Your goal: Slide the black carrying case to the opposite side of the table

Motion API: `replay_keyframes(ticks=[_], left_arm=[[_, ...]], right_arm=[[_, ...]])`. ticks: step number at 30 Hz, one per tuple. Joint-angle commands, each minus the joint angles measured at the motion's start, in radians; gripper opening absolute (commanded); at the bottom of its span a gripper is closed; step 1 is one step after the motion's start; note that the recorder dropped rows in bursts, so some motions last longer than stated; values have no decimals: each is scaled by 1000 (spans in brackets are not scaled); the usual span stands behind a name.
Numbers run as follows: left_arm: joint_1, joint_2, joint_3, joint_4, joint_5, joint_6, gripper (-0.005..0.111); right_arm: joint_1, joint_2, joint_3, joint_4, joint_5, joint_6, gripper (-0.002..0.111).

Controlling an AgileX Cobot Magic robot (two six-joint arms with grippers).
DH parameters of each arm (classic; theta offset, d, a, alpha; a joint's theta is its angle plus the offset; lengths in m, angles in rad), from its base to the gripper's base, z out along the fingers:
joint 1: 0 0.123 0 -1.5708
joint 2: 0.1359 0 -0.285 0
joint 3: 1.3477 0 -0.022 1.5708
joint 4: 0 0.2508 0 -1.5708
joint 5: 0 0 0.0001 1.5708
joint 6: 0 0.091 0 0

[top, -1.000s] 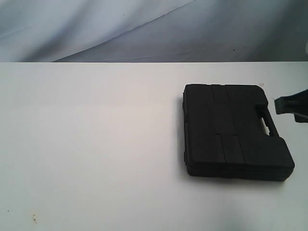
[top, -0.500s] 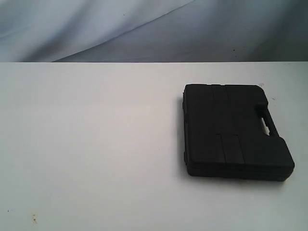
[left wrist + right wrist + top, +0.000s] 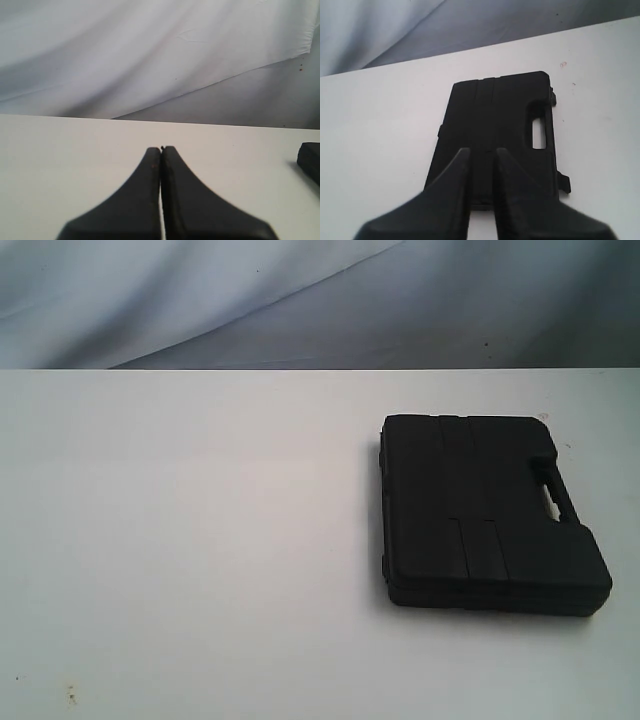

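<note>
The black carrying case [image 3: 485, 510] lies flat on the right part of the white table [image 3: 200, 540], its handle [image 3: 552, 495] facing the right edge. Neither gripper appears in the exterior view. In the right wrist view my right gripper [image 3: 482, 151] hangs above the case [image 3: 495, 115], clear of it, with a narrow gap between its fingers and nothing in that gap. In the left wrist view my left gripper [image 3: 161, 149] is shut and empty over bare table, and only a corner of the case [image 3: 311, 159] shows at the frame's edge.
A wrinkled grey-blue cloth [image 3: 250, 300] hangs behind the table's far edge. A few small dark specks [image 3: 70, 695] mark the front left of the tabletop. The case's handle slot [image 3: 538, 134] shows white table through it.
The right gripper, seen at the exterior view's right edge beside the handle two seconds ago, has left that view. The case has not moved.
</note>
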Motion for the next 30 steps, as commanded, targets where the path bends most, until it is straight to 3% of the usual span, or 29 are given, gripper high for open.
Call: replay_keyframes(ticks=[1, 4, 15, 30], left_arm=[[5, -5, 4, -1, -2, -2, 1], [5, -5, 4, -1, -2, -2, 1], [5, -5, 4, -1, -2, -2, 1], [5, -5, 4, -1, -2, -2, 1]], right_arm=[[4, -86, 53, 7, -24, 4, 8], [4, -149, 116, 12, -43, 4, 0], [-3, -309, 320, 19, -253, -30, 0], [-162, -311, 503, 41, -564, -103, 0]])
